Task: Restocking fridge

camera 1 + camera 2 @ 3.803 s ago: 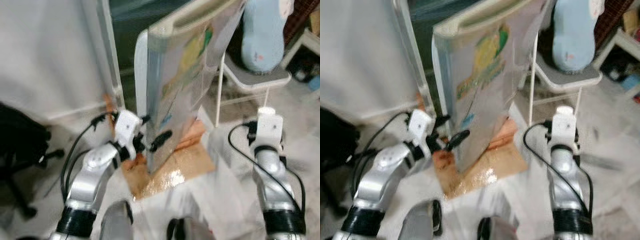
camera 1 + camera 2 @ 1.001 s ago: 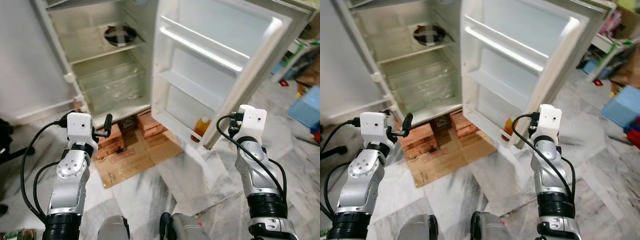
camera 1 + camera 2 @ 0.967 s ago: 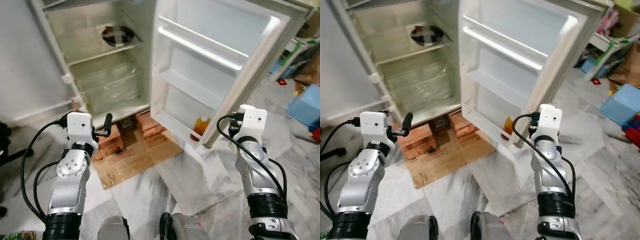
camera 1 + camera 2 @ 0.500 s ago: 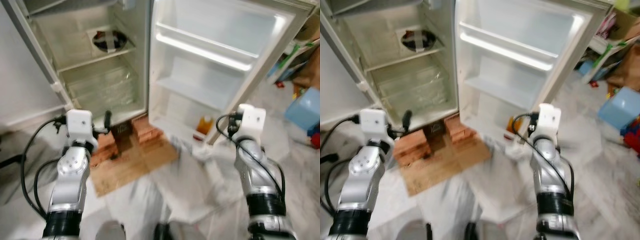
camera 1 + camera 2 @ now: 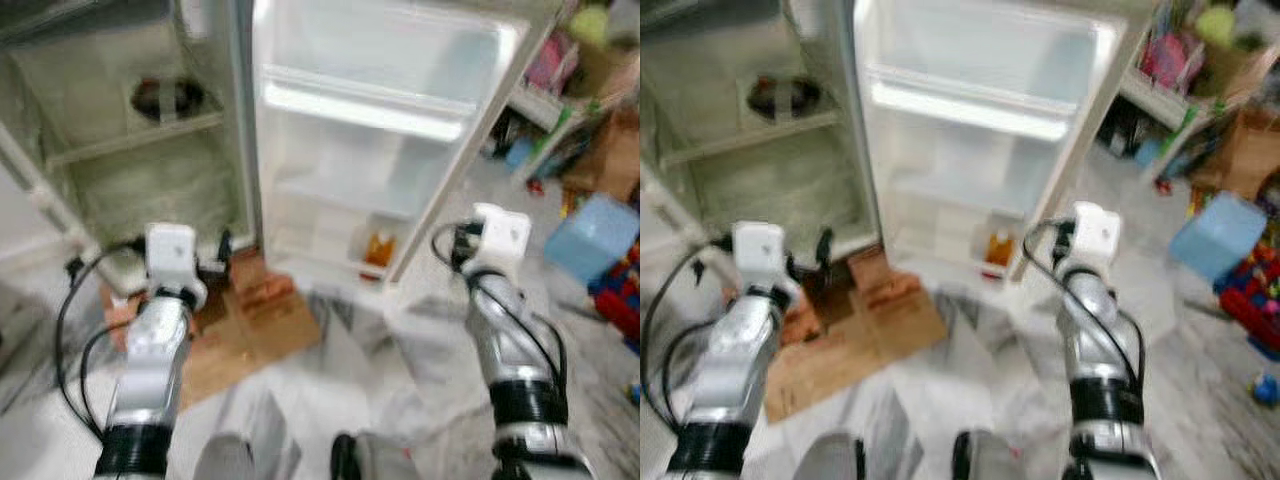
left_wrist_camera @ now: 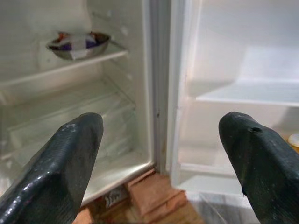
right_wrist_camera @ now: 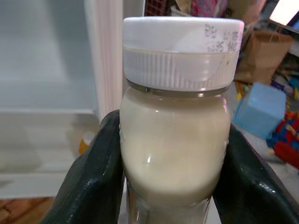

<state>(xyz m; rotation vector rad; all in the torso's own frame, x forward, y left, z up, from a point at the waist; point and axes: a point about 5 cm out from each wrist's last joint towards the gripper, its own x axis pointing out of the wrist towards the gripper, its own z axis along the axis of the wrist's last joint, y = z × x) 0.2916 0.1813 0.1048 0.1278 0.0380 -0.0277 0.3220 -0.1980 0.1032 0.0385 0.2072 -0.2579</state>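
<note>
1. Fridge (image 5: 130, 170) stands open in front of the robot, its door (image 5: 380, 130) swung wide.
2. Right end effector (image 7: 170, 186) is clamped on a jar (image 7: 175, 116) of creamy white content with a white ribbed lid, held upright in front of the open door.
3. Left end effector (image 6: 159, 154) has its fingers (image 6: 56, 168) spread apart and holds nothing; it points at the hinge side of the fridge.
4. A dark bowl (image 6: 78, 43) sits on an inner shelf (image 6: 70, 65).
5. An orange bottle (image 5: 378, 247) stands in the lowest door rack.
6. Brown cardboard (image 5: 250, 330) lies on the floor below the fridge.
</note>
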